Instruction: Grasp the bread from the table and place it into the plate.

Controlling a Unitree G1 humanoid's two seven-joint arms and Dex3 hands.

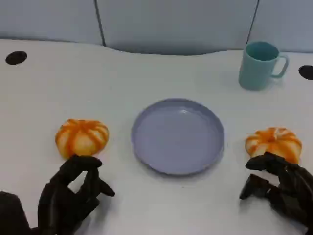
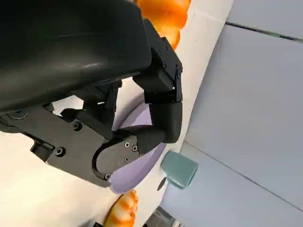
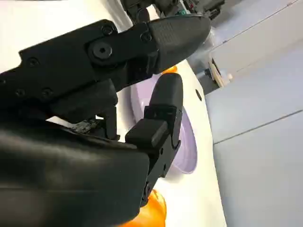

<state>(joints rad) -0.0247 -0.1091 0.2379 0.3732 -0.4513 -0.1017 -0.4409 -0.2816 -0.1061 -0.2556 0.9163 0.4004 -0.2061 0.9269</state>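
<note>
You have a teal mug (image 1: 259, 65) standing upright at the far right of the white table (image 1: 146, 73), well clear of both hands. The lavender plate (image 1: 178, 135) sits in the middle with nothing in it. One bread (image 1: 81, 137) lies left of it, the other bread (image 1: 274, 142) right. Your left hand (image 1: 73, 193) hovers near the first, fingers curled nearly shut, holding nothing. Your right hand (image 1: 276, 183) seems just short of touching the second, fingers apart.

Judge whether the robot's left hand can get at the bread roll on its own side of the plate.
Probably yes: the left hand hovers nearly shut just short of the left roll, with nothing between them.
</note>
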